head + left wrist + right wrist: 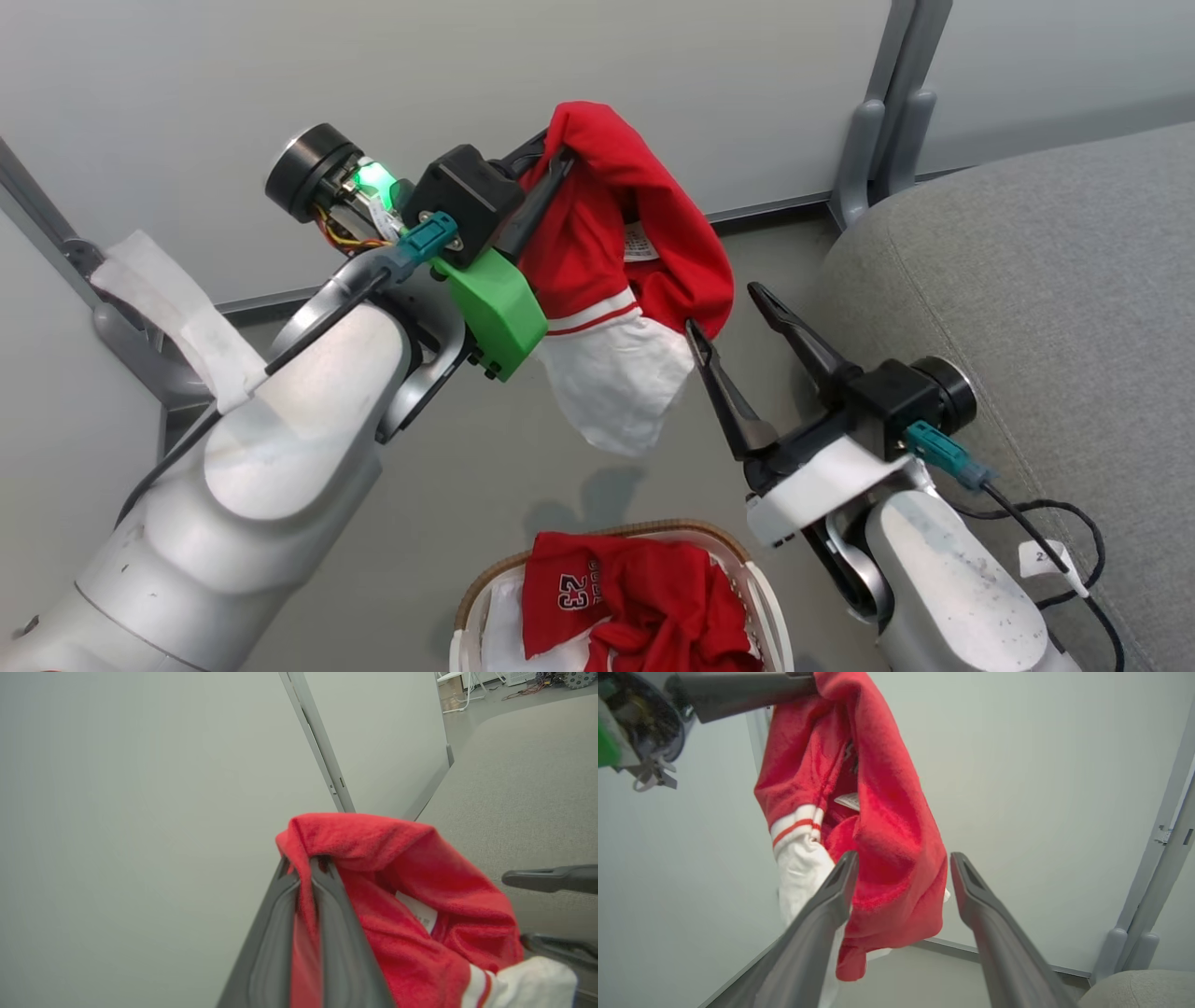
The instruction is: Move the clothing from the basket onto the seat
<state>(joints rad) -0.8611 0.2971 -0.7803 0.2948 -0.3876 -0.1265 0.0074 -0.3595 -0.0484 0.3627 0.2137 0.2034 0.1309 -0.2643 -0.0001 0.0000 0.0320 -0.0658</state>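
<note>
My left gripper (558, 161) is raised and shut on the top fold of a red garment with a white panel and striped trim (616, 280). The jaws pinch the red cloth (411, 882) in the left wrist view (303, 863). My right gripper (724, 308) stands open just right of the garment's lower red fold. In the right wrist view that fold (887, 826) hangs in front of the open right gripper (903, 858); whether it touches them I cannot tell. A second red garment bearing "23" (635, 597) lies in the basket (490, 574) below. The grey seat (1027, 280) is at the right.
Pale partition panels on grey metal posts (887, 121) stand behind the garment and beside the seat. A white cloth strip (177, 308) hangs on my left arm. A black cable (1055, 523) runs from my right wrist over the seat's edge. Grey floor lies between basket and wall.
</note>
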